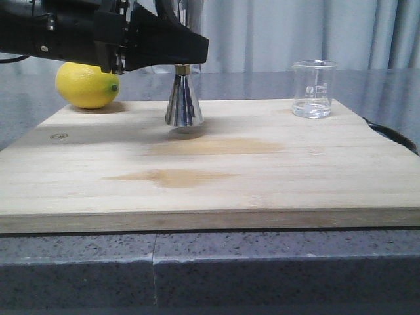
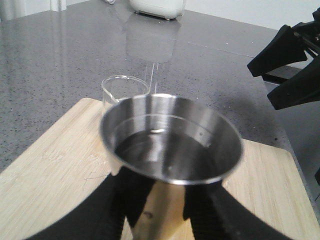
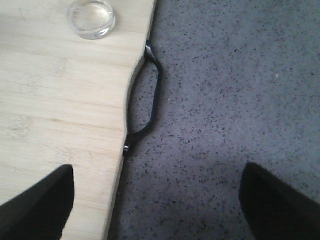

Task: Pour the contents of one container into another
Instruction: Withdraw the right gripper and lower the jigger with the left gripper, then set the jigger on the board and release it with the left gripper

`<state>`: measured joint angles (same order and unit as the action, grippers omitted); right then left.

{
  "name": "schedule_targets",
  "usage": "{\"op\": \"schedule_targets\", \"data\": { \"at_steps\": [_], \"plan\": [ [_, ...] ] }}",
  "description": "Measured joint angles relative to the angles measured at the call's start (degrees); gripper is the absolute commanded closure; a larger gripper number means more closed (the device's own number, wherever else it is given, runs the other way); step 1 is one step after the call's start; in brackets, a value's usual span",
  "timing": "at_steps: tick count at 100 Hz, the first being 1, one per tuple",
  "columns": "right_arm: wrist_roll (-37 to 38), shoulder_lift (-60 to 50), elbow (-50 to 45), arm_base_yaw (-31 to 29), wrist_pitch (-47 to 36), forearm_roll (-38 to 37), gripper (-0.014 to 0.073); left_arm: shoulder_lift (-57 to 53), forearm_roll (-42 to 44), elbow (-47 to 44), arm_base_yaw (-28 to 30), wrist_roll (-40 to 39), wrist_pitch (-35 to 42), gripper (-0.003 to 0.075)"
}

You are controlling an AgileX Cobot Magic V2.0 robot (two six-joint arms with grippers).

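Observation:
The steel jigger (image 1: 184, 105) stands upright at the back middle of the wooden board (image 1: 210, 177); its base looks just off the wood, over a shadow. My left gripper (image 1: 182, 68) is shut on its gold-banded waist. In the left wrist view the jigger (image 2: 170, 145) shows its upper cup, black fingers (image 2: 125, 200) on either side of its waist. The glass beaker (image 1: 314, 89) stands at the board's back right with a little clear liquid, also in view as the beaker (image 3: 91, 18). My right gripper (image 3: 157, 205) is open over the board's right edge, holding nothing.
A yellow lemon (image 1: 87, 85) lies at the board's back left, under my left arm. A black handle (image 3: 150, 95) sticks out of the board's right edge. Grey speckled countertop (image 3: 230, 100) surrounds the board. A white appliance (image 2: 157, 7) stands far back.

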<state>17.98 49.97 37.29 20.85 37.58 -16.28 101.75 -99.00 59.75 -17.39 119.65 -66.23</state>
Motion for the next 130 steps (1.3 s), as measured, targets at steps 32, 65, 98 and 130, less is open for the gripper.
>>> {"op": "schedule_targets", "data": {
  "at_steps": [32, 65, 98, 130],
  "plan": [
    [0.0, 0.0, 0.0, 0.0, 0.0, -0.2, 0.0008, 0.0, 1.3, 0.0, 0.0, 1.3, 0.0, 0.047],
    [0.0, 0.0, 0.0, 0.0, -0.1, -0.3, 0.0008, 0.0, 2.8, 0.0, 0.0, 1.3, 0.0, 0.047],
    [0.0, 0.0, 0.0, 0.0, -0.1, -0.3, 0.0008, 0.0, 5.4, 0.0, 0.0, 1.3, 0.0, 0.047],
    [0.0, 0.0, 0.0, 0.0, -0.1, -0.4, 0.0008, 0.0, 5.5, 0.0, 0.0, 1.3, 0.4, 0.047]
  ]
}}
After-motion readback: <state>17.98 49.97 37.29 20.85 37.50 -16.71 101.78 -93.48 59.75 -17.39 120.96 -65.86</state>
